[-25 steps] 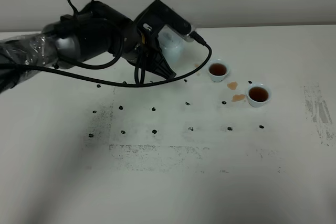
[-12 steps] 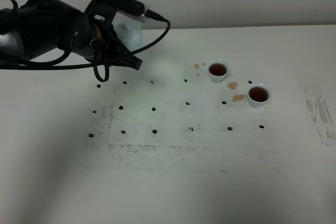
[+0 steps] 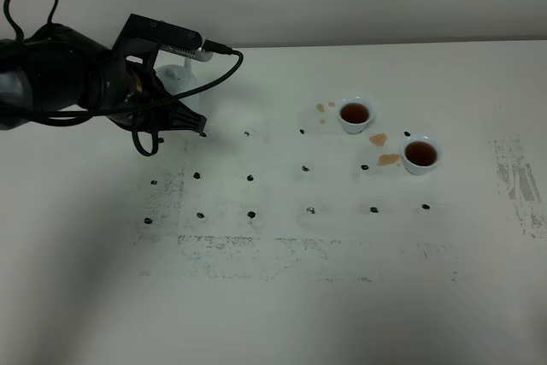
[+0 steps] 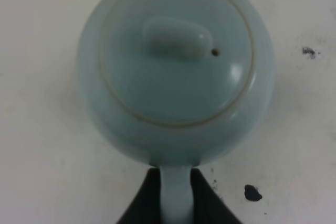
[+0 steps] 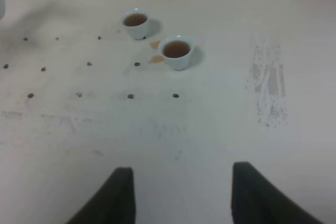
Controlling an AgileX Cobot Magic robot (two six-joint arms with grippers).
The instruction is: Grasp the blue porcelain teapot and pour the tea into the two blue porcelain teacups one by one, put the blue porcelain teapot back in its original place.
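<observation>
The blue porcelain teapot (image 4: 176,66) is pale blue with a knobbed lid, seen from above in the left wrist view. My left gripper (image 4: 176,203) is shut on its loop handle. In the high view the teapot (image 3: 177,80) shows partly behind the left arm at the back left, upright and low; I cannot tell whether it touches the table. The two blue porcelain teacups (image 3: 355,114) (image 3: 420,154) stand at the right of the middle, both holding brown tea. They also show in the right wrist view (image 5: 136,23) (image 5: 177,52). My right gripper (image 5: 181,198) is open and empty, well in front of the cups.
Small brown tea spills (image 3: 379,139) lie on the white table between and beside the cups. Black dots (image 3: 249,178) mark a grid across the table's middle. A grey scuffed patch (image 3: 517,179) lies at the right. The left arm's black cable (image 3: 224,64) loops over the teapot.
My left arm has carried the teapot leftward, away from the cups, and lowered it at the back left. The cups and the right gripper have not moved.
</observation>
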